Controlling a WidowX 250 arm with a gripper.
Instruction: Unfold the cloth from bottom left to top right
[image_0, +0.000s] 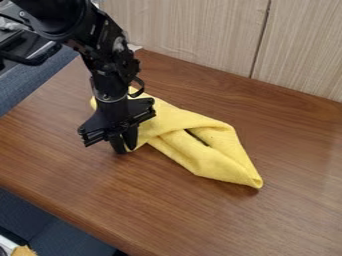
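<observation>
- Cloth (224, 162): yellow, left of centre to lower right of centre in frame, lying folded over itself on the table (133, 200).
- Long axis is a diagonal, upper left to lower right. Narrow tip points to lower right of frame; the other end is wider, partly hidden behind the gripper (125, 149).
- Dark slit between folds near cloth middle, running roughly along the same diagonal. Top right edge bulges out, then drops steeply to the tip.
- Arm (110, 65): black, enters at upper left, slopes down and right, then hangs close to vertical over the cloth's left end. Small cable loop (138, 86) off its right side.
- Gripper: left of frame centre, aimed down, lower end right beside the cloth's lower left edge, low over the table. Can't tell how far open, or if it has hold of the cloth.
- Counts: 1 cloth, 1 arm, 1 gripper, 1 table.
- Surroundings: table is brown wood grain, runs across most of frame. Pale wood panelling (194, 30) along the top, 1 dark vertical seam in it, right of centre.
</observation>
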